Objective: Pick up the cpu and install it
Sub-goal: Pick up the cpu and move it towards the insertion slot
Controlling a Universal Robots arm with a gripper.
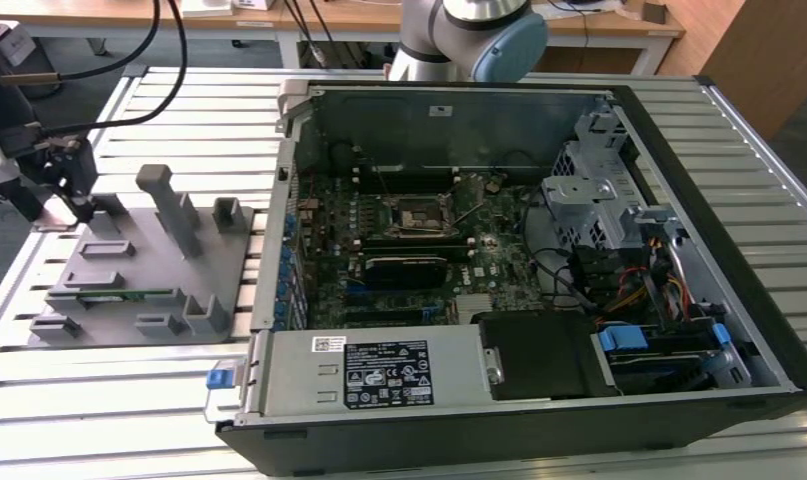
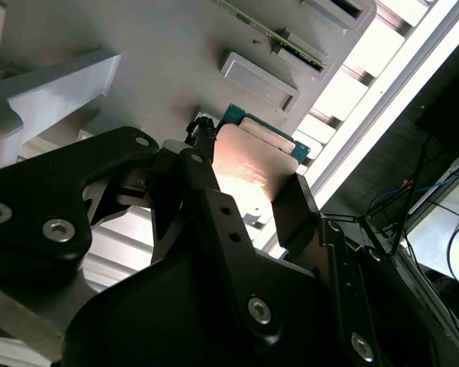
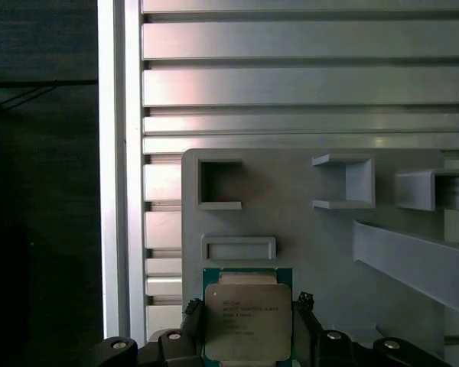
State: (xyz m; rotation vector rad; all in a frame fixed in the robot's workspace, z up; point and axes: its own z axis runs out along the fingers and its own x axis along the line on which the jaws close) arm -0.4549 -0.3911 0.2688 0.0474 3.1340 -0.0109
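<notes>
Gripper (image 3: pixel 248 315): in both wrist views we see its two black fingers (image 3: pixel 190 315) set on opposite edges of the cpu (image 3: pixel 249 327), w/ no gap visible on either side. We read it as clamped on the chip. Silver lid faces the cameras, green rim shows at one edge.

The cpu is at a corner of the grey fixture tray (image 3: pixel 314 245). We can't tell whether it's lifted clear of its seat or resting in it. In the exterior view the tool sits at the tray corner on the exterior view's left, farther from the camera. That's well apart from the pc case (image 1: pixel 743 215) & the socket (image 1: pixel 414 213) on the board inside.

Risks, as we judge them:
- The grip is edge-only on a thin flat part, so contact is small. If the fingers sit off-centre, the chip could pivot or slip out during a carry to the case.
- If the seat walls hug the chip, a tilted lift may snag it.
- The tall post (image 1: pixel 172 205) & memory stick (image 1: pixel 126 294) share the tray, so a low swing toward the case could clip them. The case wall also needs clearing.
- At the socket, any rotation or tilt error could damage the contacts. We can't tell from here whether the socket frame is open.
</notes>
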